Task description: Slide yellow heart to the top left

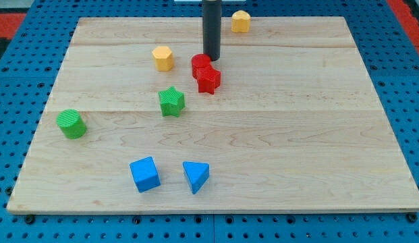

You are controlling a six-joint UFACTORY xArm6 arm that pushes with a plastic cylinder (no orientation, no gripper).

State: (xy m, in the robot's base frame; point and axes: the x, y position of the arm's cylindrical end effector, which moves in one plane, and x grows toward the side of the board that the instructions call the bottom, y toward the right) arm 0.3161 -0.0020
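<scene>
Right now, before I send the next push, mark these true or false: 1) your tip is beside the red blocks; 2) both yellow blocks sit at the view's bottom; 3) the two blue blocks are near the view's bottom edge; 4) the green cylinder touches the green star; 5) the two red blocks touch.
1) True: my tip stands just above the red cylinder.
2) False: the yellow block and the yellow block near the top edge both sit high.
3) True: blue cube, blue triangle.
4) False: green cylinder and green star are apart.
5) True: the red cylinder meets the red star.
</scene>
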